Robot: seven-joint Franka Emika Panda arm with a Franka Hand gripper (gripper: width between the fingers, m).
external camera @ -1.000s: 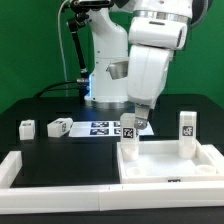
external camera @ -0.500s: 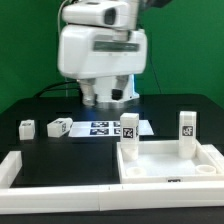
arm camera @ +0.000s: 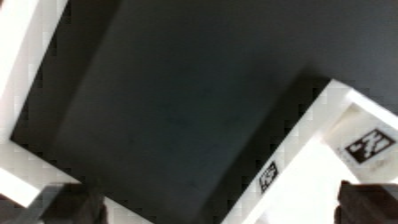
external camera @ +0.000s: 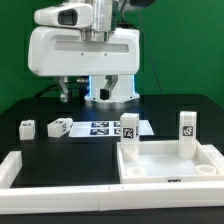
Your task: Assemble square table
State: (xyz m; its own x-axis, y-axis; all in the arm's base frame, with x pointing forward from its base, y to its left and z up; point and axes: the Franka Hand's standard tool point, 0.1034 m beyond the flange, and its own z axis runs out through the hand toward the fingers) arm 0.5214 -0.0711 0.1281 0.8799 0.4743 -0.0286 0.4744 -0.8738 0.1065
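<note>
The square table panel (external camera: 172,162), white with a raised rim, lies at the exterior view's right. Two white tagged legs stand upright on it, one at its far left corner (external camera: 128,127) and one at its far right corner (external camera: 186,125). Two more tagged legs (external camera: 27,127) (external camera: 60,126) lie loose on the black table at the left. My gripper (arm camera: 214,207) is open and empty, high above the table. Only its dark fingertips (arm camera: 64,205) show in the wrist view. The panel's edge with a tag (arm camera: 370,143) shows below it. In the exterior view the gripper's fingers show below the arm's body.
The marker board (external camera: 100,128) lies flat at the middle back. White border bars (external camera: 20,168) (external camera: 60,200) run along the left and front. The arm's large white body (external camera: 85,55) hangs over the back middle.
The gripper has let go of the leg at the panel's far left corner. The arm has risen and swung to the exterior view's left. The leg stays upright.
</note>
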